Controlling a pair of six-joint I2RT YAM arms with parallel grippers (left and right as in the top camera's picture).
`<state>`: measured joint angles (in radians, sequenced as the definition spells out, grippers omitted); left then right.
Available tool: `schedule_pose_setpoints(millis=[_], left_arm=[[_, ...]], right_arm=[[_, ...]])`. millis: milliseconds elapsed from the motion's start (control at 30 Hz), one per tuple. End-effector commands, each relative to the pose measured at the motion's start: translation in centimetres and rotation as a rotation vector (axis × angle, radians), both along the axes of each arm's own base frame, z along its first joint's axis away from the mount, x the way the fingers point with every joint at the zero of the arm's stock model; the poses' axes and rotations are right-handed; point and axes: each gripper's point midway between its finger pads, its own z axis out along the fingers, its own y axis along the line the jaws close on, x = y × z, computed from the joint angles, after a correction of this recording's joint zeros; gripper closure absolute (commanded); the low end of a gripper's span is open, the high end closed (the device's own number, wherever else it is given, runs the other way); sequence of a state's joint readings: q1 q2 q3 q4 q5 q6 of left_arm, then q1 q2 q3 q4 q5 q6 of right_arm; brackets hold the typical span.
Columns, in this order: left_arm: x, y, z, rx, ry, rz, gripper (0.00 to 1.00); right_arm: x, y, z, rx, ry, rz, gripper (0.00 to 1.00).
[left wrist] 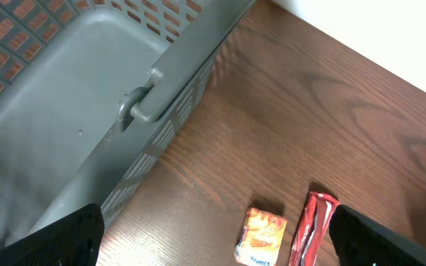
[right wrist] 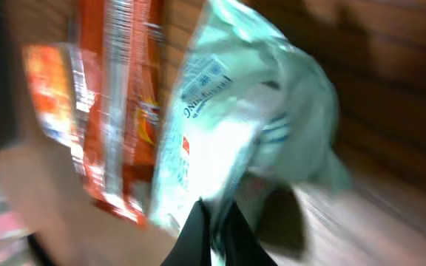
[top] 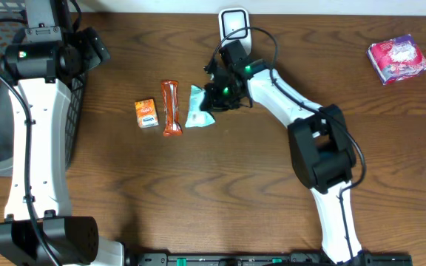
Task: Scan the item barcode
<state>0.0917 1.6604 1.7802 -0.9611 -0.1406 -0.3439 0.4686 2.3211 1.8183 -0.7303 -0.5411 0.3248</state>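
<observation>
While the right gripper pinches its two dark fingers together on the near edge of a pale green packet, the white scanner stands upright at the far edge of the brown wooden table, just beyond that arm's wrist. The packet, the item to be scanned, sits in front of the scanner and a little to its left. The wrist view is blurred: blue print shows on the crinkled wrapper, but whether a barcode faces up, or whether the packet is clear of the wood, cannot be told. Farther to the scanner's left, just beside the packet, a red-orange snack bar lies lengthwise, and a small orange box rests near it on the side away from the scanner, apart from the bar. Well to the scanner's left, the left gripper hangs with its fingers spread wide and nothing between them, above the table beside the rim of a grey mesh basket. A pink package sits well to the scanner's right, near the same far edge.
</observation>
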Motion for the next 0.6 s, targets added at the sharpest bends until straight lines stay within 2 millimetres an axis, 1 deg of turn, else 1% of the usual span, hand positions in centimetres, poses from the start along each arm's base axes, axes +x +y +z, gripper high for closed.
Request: schedule_pose_setpoints(millis=[0,100,133,200,300,367,400,433,467,500,567], left_arm=[[-0.4,0.9,0.8,0.012,-0.017,0.035,0.02],[-0.4,0.9,0.8,0.012,-0.017,0.035,0.02],[-0.4,0.9,0.8,0.012,-0.017,0.035,0.02],[-0.4,0.9,0.8,0.012,-0.017,0.035,0.02],[-0.4,0.9,0.8,0.012,-0.017,0.035,0.02],[-0.4,0.9,0.8,0.012,-0.017,0.035,0.02],[-0.4,0.9,0.8,0.012,-0.017,0.035,0.02],[-0.4,0.9,0.8,0.012,-0.017,0.035,0.02],[-0.4,0.9,0.8,0.012,-0.017,0.035,0.02],[-0.4,0.9,0.8,0.012,-0.017,0.035,0.02],[-0.4,0.9,0.8,0.013,-0.017,0.035,0.02]], right_arm=[[3.0,-4.5,2.9,-0.251,-0.221,-0.06,0.99],[3.4,-6.7,5.0,-0.376,-0.295,-0.109,0.99],[3.4,-7.1,5.4,-0.395,-0.306,-0.116,0.99],[3.3,-7.2,6.0,-0.403,-0.312,-0.119,0.99],[3.1,-7.0,5.7,-0.39,-0.29,-0.139,0.98],[3.0,-6.5,5.3,-0.366,-0.27,-0.135,0.85],[2.9,-6.0,5.1,-0.339,-0.261,-0.125,0.82],[2.7,-5.4,5.0,-0.307,-0.249,-0.113,0.71],[2.7,-4.7,4.8,-0.27,-0.238,-0.1,0.59],[2.6,-4.3,4.8,-0.246,-0.231,-0.092,0.49],[2.6,-3.4,4.5,-0.191,-0.214,-0.075,0.38]])
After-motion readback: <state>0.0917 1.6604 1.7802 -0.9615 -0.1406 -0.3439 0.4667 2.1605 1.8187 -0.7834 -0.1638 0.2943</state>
